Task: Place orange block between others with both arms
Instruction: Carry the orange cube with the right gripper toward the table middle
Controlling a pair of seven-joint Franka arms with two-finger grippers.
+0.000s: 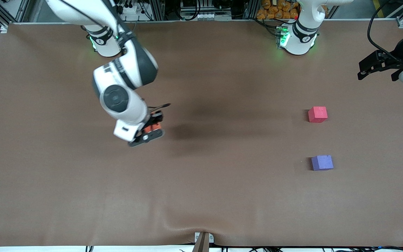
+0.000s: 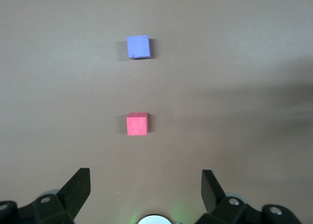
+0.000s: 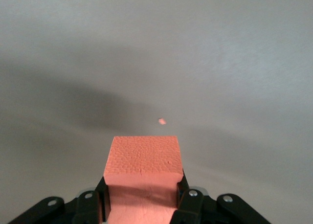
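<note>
My right gripper [image 1: 151, 126] hangs above the table toward the right arm's end, shut on the orange block [image 1: 150, 128]. In the right wrist view the orange block [image 3: 142, 158] fills the space between the black fingers [image 3: 187, 197]. The others sit toward the left arm's end: a pinkish-red cube [image 1: 317, 114] and, nearer the front camera, a purple-blue cube [image 1: 322, 162], with a gap of bare table between them. My left gripper [image 1: 373, 68] waits open over the table's edge at the left arm's end. In the left wrist view both the pinkish-red cube [image 2: 137, 124] and the purple-blue cube [image 2: 138, 47] lie well ahead of that empty gripper [image 2: 145, 177].
A tiny orange crumb [image 3: 162, 121] lies on the brown table [image 1: 222, 182] under my right gripper. A small clamp [image 1: 203, 239] sticks up at the table's front edge. Cables and orange bags [image 1: 278, 10] sit past the table by the arm bases.
</note>
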